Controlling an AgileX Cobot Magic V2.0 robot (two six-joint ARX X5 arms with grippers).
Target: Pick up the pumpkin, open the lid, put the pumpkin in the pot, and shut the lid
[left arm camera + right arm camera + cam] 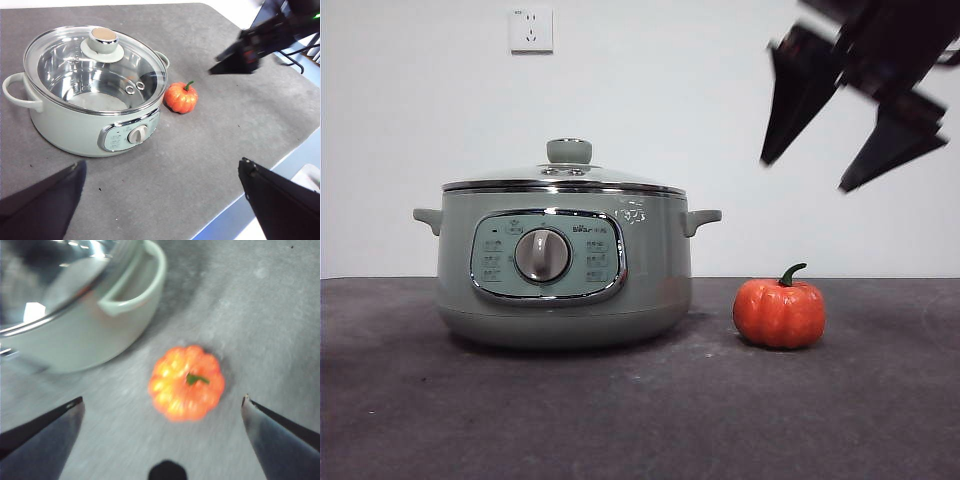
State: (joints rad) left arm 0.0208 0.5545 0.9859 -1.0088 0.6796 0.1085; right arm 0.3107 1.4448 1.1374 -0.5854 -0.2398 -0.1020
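Note:
The orange pumpkin (779, 311) with its green stem sits on the dark table just right of the pale green pot (565, 270). The glass lid (565, 178) with its green knob rests shut on the pot. My right gripper (852, 160) hangs open in the air above and right of the pumpkin; in its wrist view the pumpkin (186, 382) lies below, between the spread jaws (162, 402). My left gripper (160, 172) is open, high above the table, looking down on the pot (92, 95), lid (95, 67) and pumpkin (181, 97).
A white wall with a power socket (530, 30) stands behind the table. The table's edge (250, 175) runs near the left gripper, with the right arm (260, 42) over the far side. Bare grey tabletop (640, 410) lies in front of the pot.

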